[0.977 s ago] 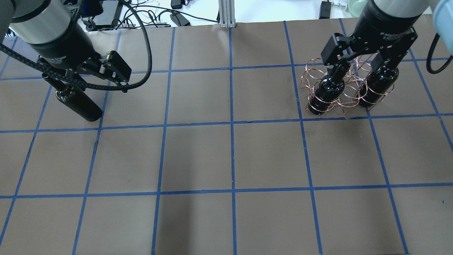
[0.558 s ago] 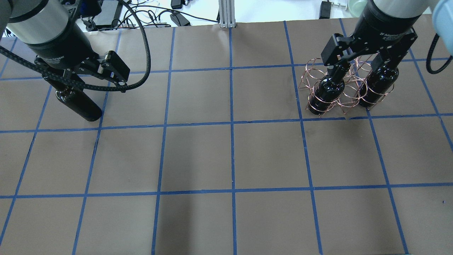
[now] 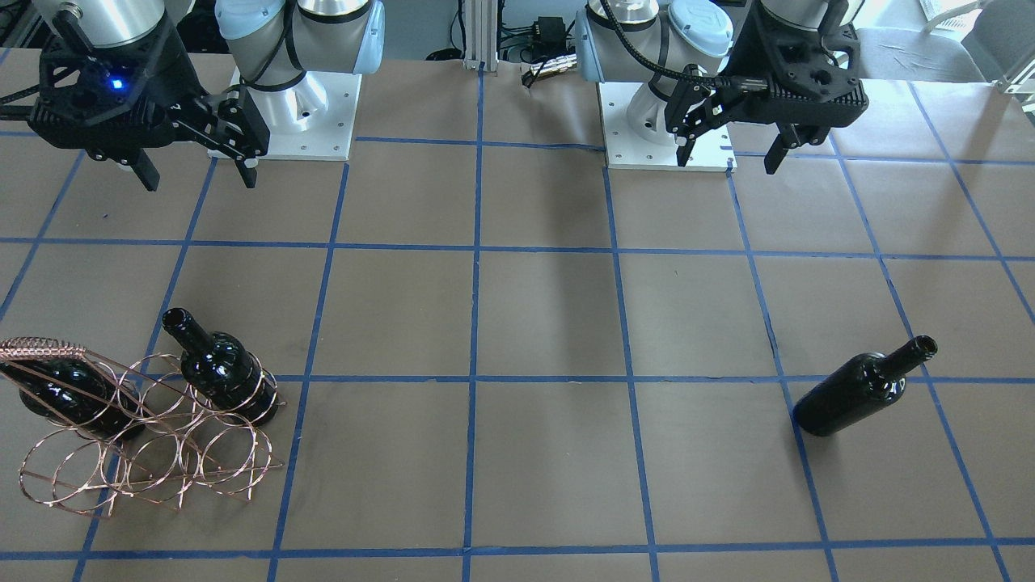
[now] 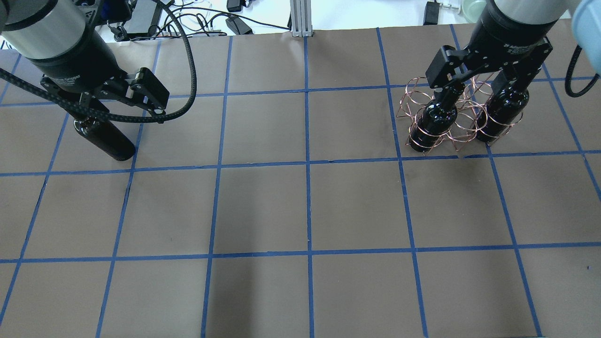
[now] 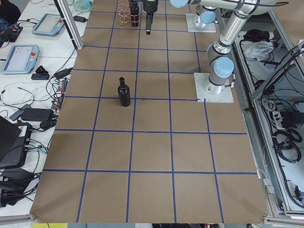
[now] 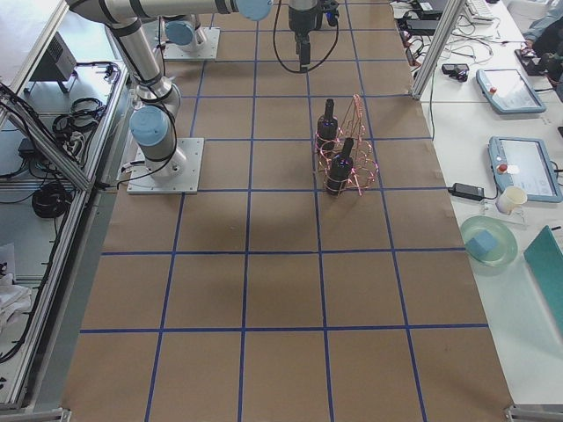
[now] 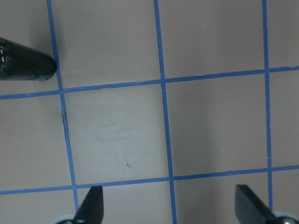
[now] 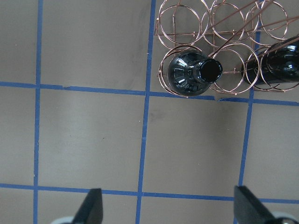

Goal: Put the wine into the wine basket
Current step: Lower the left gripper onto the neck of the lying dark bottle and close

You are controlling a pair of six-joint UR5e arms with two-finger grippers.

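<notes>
1. Black glass wine [image 3: 861,392] stands upright and loose on the brown counter [image 3: 550,323], on the robot's left side, well apart from the wine basket [image 3: 149,453].
2. Left gripper [image 3: 728,158] hangs above the counter with its jaws spread wide, holding nothing. The wine is outside the jaws, off to one side. In the left wrist view it shows only at the top-left edge, far from both fingertips.
3. Right gripper [image 8: 170,210] hovers near the wine basket – jaws wide open, empty.
4. First bottle [image 8: 194,72] and second bottle [image 8: 275,67] stand in basket rings on its robot-facing side.
</notes>
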